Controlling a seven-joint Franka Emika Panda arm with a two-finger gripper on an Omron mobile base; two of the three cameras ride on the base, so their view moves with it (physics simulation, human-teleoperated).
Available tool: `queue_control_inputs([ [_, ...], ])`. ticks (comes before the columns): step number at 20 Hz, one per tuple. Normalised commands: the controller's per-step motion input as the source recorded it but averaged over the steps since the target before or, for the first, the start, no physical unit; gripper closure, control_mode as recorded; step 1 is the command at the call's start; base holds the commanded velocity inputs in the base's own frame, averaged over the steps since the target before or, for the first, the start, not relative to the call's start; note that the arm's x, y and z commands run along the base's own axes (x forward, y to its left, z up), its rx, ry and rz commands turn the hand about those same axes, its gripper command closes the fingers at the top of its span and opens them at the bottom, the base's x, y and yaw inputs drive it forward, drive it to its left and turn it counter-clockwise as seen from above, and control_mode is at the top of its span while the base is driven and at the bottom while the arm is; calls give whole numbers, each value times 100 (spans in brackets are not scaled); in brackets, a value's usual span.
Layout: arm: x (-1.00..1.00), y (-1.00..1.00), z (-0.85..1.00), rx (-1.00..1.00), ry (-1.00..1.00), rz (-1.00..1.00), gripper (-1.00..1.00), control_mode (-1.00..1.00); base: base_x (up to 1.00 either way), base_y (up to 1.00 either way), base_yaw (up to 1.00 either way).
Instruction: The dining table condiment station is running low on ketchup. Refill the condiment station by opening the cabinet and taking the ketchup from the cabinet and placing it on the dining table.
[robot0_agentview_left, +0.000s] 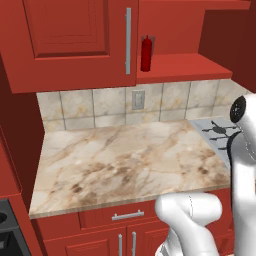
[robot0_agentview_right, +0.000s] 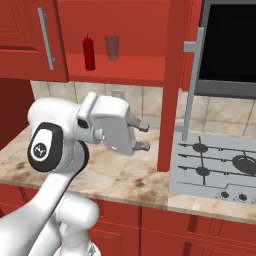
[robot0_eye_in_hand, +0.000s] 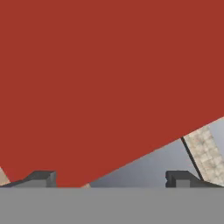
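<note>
Cabinet state: the right door of the red wooden wall cabinet (robot0_agentview_right: 172, 85) stands swung open, edge-on in the right base view, its long silver bar handle (robot0_agentview_right: 191, 85) facing the stove side; the left door (robot0_agentview_left: 70, 40) is closed. Target: the slim all-red plastic ketchup squeeze bottle (robot0_agentview_right: 89, 52) stands upright on the exposed red shelf (robot0_agentview_right: 125, 69), near the closed door's edge, with a grey translucent glass (robot0_agentview_right: 112, 47) just beside it, apart. The white arm's two-finger gripper (robot0_agentview_right: 142, 136) hangs over the beige marble surface (robot0_agentview_left: 125, 160), jaws spread wide and empty, fingers pointing toward the open door, well below the shelf. Judged step: reach for the bottle. To do it well, raise the hand to shelf height first, turn the fingers toward the shelf, and approach the bottle's mid-body straight on. Keep clear of the glass and of the door edge. Risk: a nudge could tip the narrow bottle.
</note>
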Motion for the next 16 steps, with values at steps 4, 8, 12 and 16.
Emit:
queue_control_inputs([
  [4,-24,74,11,2,-37,13,-100,-100,0,0,0],
  [8,-1,89,14,4,-29,16,-100,-100,0,0,0],
  [12,0,90,27,6,-20,23,-100,-100,0,0,0],
  [16,0,70,48,8,-12,38,-100,-100,0,0,0],
])
